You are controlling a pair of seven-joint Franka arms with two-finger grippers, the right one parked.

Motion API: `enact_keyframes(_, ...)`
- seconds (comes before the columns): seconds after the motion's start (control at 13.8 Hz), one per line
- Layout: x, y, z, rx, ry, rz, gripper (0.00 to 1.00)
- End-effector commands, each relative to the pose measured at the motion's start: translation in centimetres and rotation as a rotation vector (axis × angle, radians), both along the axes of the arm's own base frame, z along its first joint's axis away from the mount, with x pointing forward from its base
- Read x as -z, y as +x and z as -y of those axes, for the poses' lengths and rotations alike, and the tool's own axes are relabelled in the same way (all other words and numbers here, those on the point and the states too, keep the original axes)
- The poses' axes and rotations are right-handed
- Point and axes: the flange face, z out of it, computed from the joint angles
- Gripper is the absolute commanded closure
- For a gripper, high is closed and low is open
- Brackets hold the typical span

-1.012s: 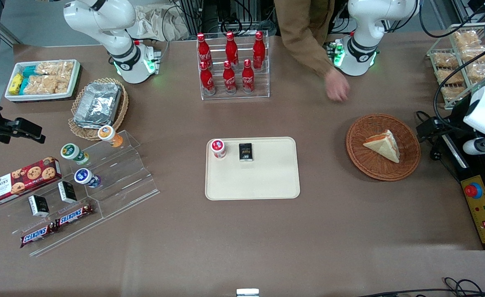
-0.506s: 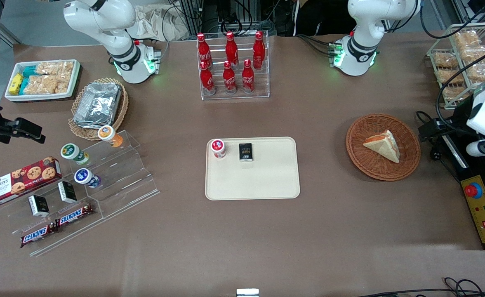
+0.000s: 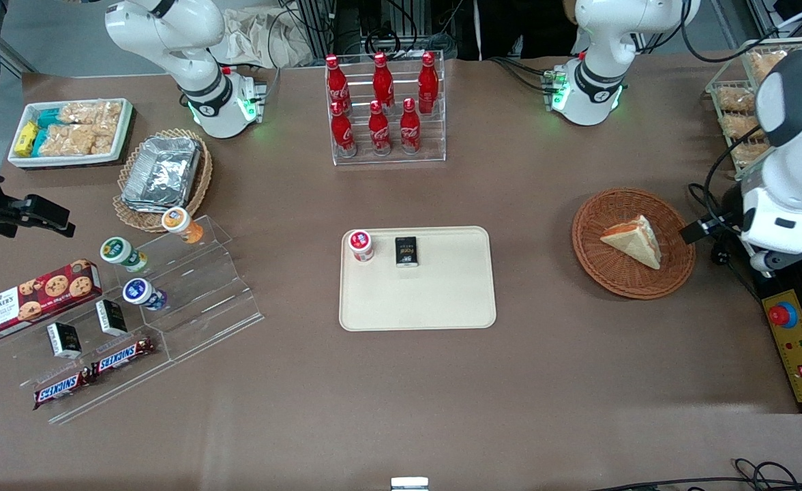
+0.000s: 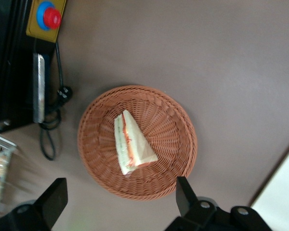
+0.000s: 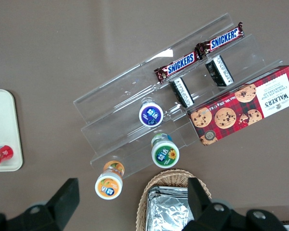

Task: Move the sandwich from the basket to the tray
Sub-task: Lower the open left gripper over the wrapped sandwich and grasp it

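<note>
The left arm's gripper (image 4: 120, 204) hangs above the table at the working arm's end, over the edge of the basket (image 4: 178, 120), well clear of it. Its two dark fingers (image 4: 185, 195) stand wide apart and nothing is between them; the gap spans most of the basket's width in the wrist view. In the front view the fingers stick out to the left of the white arm housing (image 3: 786, 170).

The sandwich (image 3: 634, 240) lies inside the round reddish-brown wicker basket (image 3: 595, 259), on its side, a white bread wedge (image 4: 131, 144) with orange-red and green filling showing along one long edge. It sits roughly at the basket's middle, touching only the woven floor.

Beside the basket, toward the working arm's edge of the table, are a black cable and a yellow control box with a red emergency button (image 3: 781, 315).

The cream tray (image 3: 442, 300) lies at the table's centre, well apart from the basket. On it, at the edge farther from the front camera, are a small red-capped cup (image 3: 360, 244) and, just beside it, a small black packet (image 3: 406, 251).
</note>
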Motion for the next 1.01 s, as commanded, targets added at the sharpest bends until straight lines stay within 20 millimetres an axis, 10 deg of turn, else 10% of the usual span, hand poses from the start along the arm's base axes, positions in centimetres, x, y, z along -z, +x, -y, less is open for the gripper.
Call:
enact_keyframes(0.0, 3.8, -3.5, 0.2, -0.132, 0.012, 0.062, 0.00)
enact_keyframes(0.94, 20.4, -8.7, -2.8, -0.368, -0.029, 0.135, 0.00)
